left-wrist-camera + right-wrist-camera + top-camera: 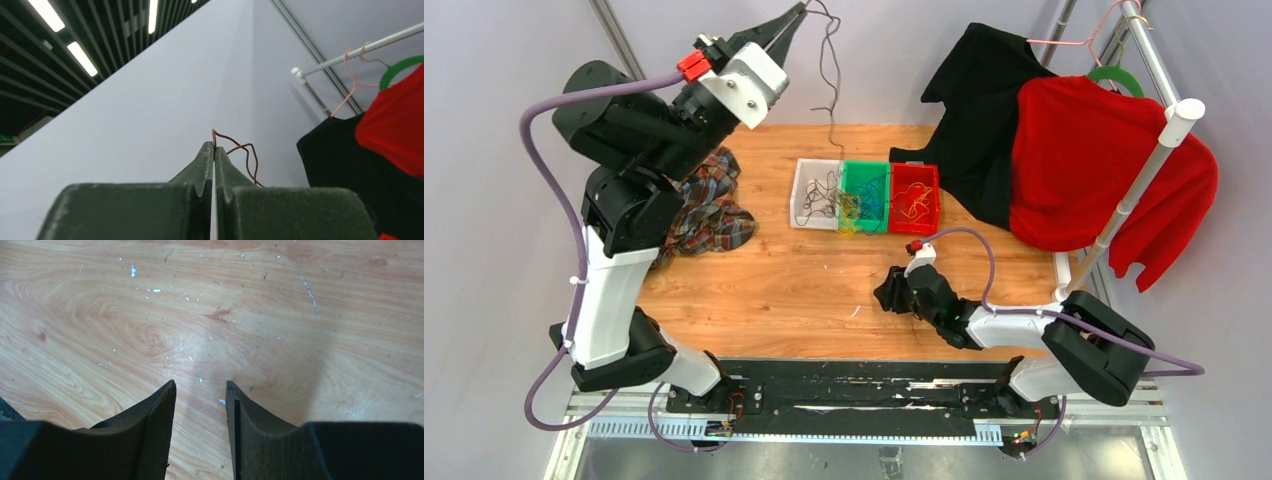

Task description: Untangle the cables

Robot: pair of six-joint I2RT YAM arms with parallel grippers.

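Note:
My left gripper is raised high at the back and shut on one thin dark brown cable. That cable hangs down in curls toward the table behind the bins. In the left wrist view the same cable loops out of the shut gripper. More cables lie in three small bins: dark ones in the clear bin, blue and yellow ones in the green bin, yellow ones in the red bin. My right gripper sits low over bare wood in front of the bins, open and holding nothing.
The clear bin, green bin and red bin stand side by side at mid-table. A plaid cloth lies at the left under my left arm. A black garment and a red garment hang from a white rack at the right.

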